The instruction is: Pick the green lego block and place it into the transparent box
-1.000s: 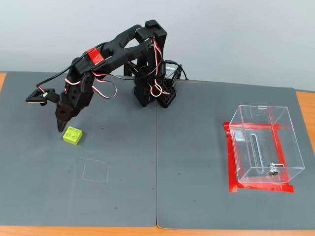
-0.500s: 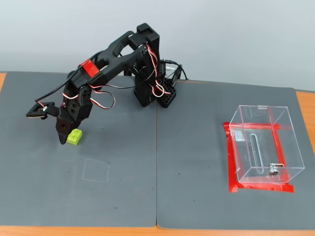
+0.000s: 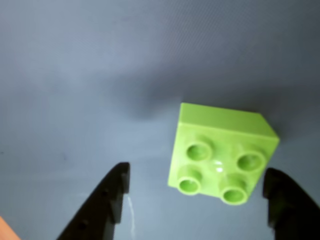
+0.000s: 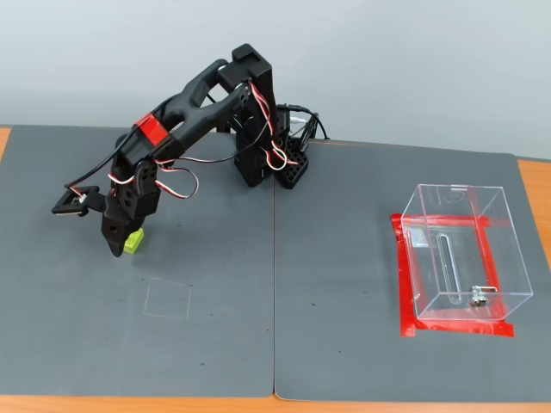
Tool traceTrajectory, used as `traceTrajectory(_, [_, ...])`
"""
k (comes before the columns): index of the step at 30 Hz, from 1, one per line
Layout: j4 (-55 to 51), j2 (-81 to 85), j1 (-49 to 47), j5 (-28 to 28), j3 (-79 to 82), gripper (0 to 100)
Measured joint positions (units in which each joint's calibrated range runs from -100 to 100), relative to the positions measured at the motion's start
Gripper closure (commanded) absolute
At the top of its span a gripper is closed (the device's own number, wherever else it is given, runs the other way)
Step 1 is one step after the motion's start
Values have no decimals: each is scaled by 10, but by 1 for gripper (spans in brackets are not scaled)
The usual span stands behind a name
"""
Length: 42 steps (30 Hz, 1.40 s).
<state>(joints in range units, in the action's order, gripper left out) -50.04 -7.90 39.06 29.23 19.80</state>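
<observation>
Straddling the green lego block [image 3: 222, 155], the gripper [image 3: 197, 192] has its dark jaws part open, neither quite touching it as far as the blurred wrist view shows. Light, rigid, glossy plastic; its flat side walls look the surest hold, below the four studs. It sits on the matte grey mat [image 4: 215, 344], well apart from the thin-walled transparent box [image 4: 465, 254].

Wooden table [image 4: 534, 185] covered by two dark grey mats [image 4: 362, 258] butted at a centre seam. On the mats: green lego block [image 4: 133, 240] at left, transparent box [image 4: 465, 254] at right inside a red tape outline [image 4: 405, 275], black arm base [image 4: 258, 168] at rear centre.
</observation>
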Motion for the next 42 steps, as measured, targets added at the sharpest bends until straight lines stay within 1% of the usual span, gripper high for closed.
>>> traceTrajectory(13, [0,-56,0,0,-8,70])
traceTrajectory(15, [0,-58,0,0,-9,72])
traceTrajectory(19, [-3,-58,1,4,-7,81])
traceTrajectory(21, [-4,-58,3,2,-5,83])
traceTrajectory(30, [-5,-58,8,-1,-5,84])
traceTrajectory(42, [-1,-31,4,-48,-13,84])
